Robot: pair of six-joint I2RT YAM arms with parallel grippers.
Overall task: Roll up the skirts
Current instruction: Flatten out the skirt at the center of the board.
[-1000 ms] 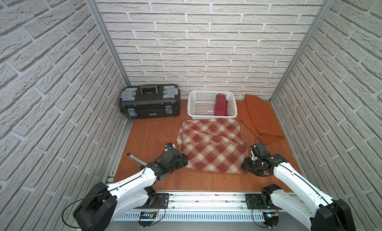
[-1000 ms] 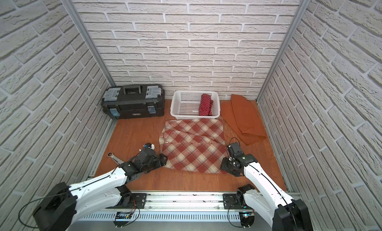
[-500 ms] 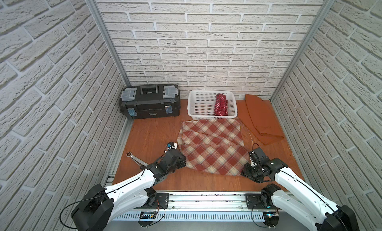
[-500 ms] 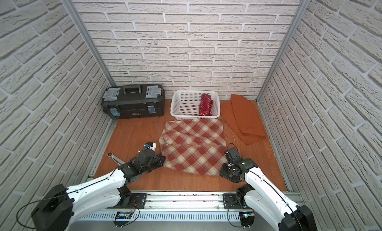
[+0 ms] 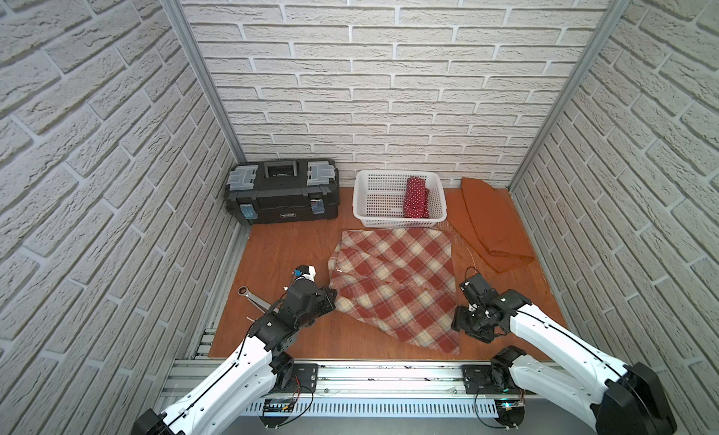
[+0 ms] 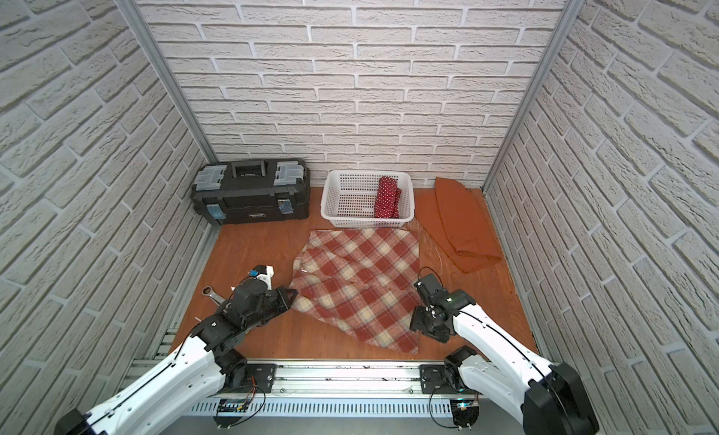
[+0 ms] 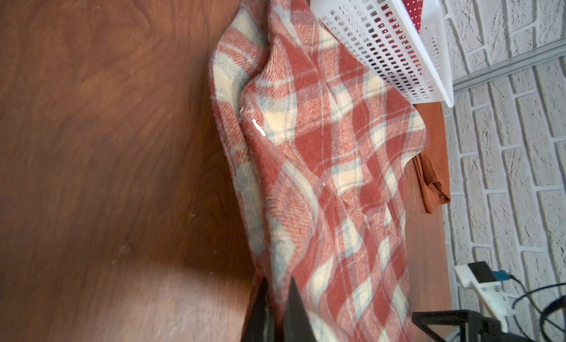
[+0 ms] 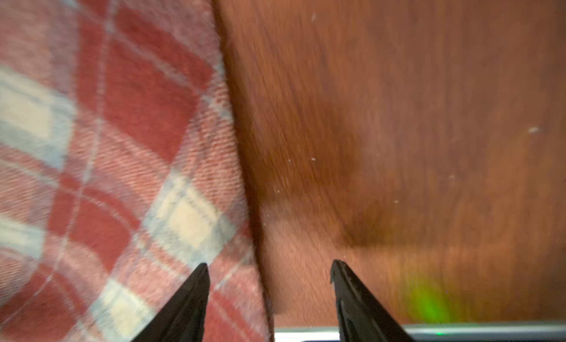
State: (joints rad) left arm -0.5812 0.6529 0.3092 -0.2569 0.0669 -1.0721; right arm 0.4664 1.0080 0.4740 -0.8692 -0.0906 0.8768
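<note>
Left wrist: edge of plaid skirt (image 7: 337,147) tight between left jaws

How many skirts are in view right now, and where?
3. The polka-dot skirt lies rolled in the white basket; the plaid skirt is spread mid-table, its edge pinched by the left gripper; the orange skirt lies folded beside the basket. None seems hidden.

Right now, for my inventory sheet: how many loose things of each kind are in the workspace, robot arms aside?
Skirts: 3 (polka-dot skirt, plaid skirt, rust-orange skirt)
Basket: 1
Toolbox: 1
Wrench: 1
Screwdriver: 1
Total: 7
</note>
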